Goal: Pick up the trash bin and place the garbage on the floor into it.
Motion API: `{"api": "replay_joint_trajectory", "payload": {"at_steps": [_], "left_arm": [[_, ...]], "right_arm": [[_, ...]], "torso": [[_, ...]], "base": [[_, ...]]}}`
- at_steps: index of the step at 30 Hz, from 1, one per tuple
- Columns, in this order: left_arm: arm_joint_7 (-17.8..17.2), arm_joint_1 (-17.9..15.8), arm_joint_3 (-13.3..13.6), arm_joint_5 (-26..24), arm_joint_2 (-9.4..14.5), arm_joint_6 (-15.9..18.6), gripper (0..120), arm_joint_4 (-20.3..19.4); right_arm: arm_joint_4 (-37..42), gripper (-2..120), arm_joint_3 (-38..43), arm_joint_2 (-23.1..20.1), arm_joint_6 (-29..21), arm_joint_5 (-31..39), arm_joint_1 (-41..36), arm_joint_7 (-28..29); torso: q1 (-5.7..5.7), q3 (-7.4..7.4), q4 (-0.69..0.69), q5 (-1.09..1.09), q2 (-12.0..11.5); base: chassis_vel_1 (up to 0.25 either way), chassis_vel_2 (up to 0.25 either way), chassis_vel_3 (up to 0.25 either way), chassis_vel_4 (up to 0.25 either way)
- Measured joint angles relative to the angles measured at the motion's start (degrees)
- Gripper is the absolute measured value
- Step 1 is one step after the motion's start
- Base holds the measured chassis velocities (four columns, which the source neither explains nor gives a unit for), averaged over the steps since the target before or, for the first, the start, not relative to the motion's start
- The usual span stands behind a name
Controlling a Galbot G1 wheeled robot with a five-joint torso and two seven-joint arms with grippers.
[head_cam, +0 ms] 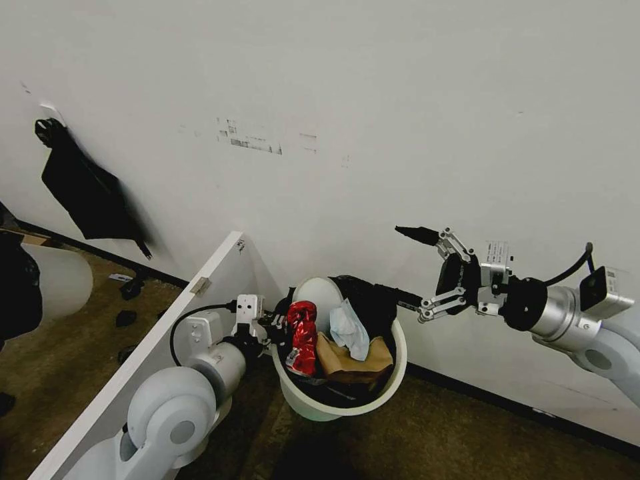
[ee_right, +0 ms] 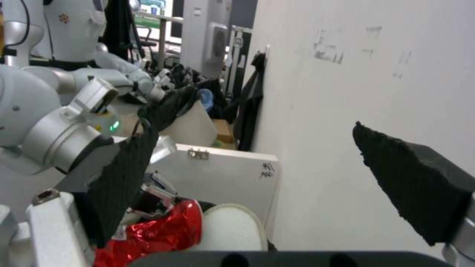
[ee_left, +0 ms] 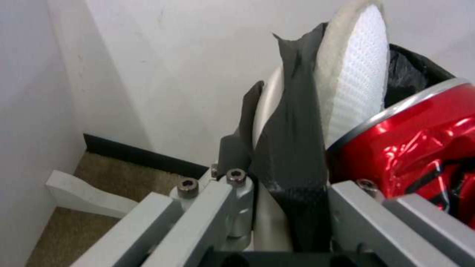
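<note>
The trash bin (head_cam: 313, 400) is held off the floor (head_cam: 467, 440) near the corner where a white panel (head_cam: 167, 333) meets the wall (head_cam: 373, 133). It is small, round and white, tapering downward, with a black bag (head_cam: 370, 303) folded over its rim. Inside stand a crushed red can (head_cam: 302, 337), a white slipper (head_cam: 317, 293) on end, a pale crumpled tissue (head_cam: 350, 330) and tan crumpled paper (head_cam: 350, 363).

The left gripper (head_cam: 270, 327) is clamped on the bin's near rim — in the left wrist view its fingers (ee_left: 237, 148) pinch the white wall and the bag's fold, with the can's shiny dented side just beside them and the slipper's dimpled sole behind. The right gripper (head_cam: 415, 270) hovers at the bin's right side with its jaws spread wide and nothing between them; the lower black fingertip lies close to the bag's edge, though whether it touches is hard to tell.

The floor is short brown carpet, edged by a black skirting strip (head_cam: 507, 403). To the left, beyond the panel, a black bag hangs on the wall (head_cam: 87, 187) and small dark scraps (head_cam: 127, 319) lie on the carpet — too small to name. The bin's base is in shadow.
</note>
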Motion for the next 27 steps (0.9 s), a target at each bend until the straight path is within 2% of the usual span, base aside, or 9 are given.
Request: {"api": "replay_joint_trajectory", "payload": {"at_steps": [9, 27], "left_arm": [[-0.13, 0.02, 0.44, 0.09, -0.19, 0.0, 4, -0.19], [-1.38, 1.51, 0.39, -1.96, 1.26, 0.19, 4, -3.31]], "right_arm": [[-0.54, 100, -0.43, 0.18, -0.1, -0.31, -0.18, 0.67], [-2.44, 100, -1.0, 0.35, -0.47, -0.48, -0.09, 1.41]], "torso": [[0.0, 0.0, 0.0, 0.0, 0.0], [0.0, 0.0, 0.0, 0.0, 0.0]], "base": [[0.0, 0.0, 0.0, 0.0], [0.0, 0.0, 0.0, 0.0]]}}
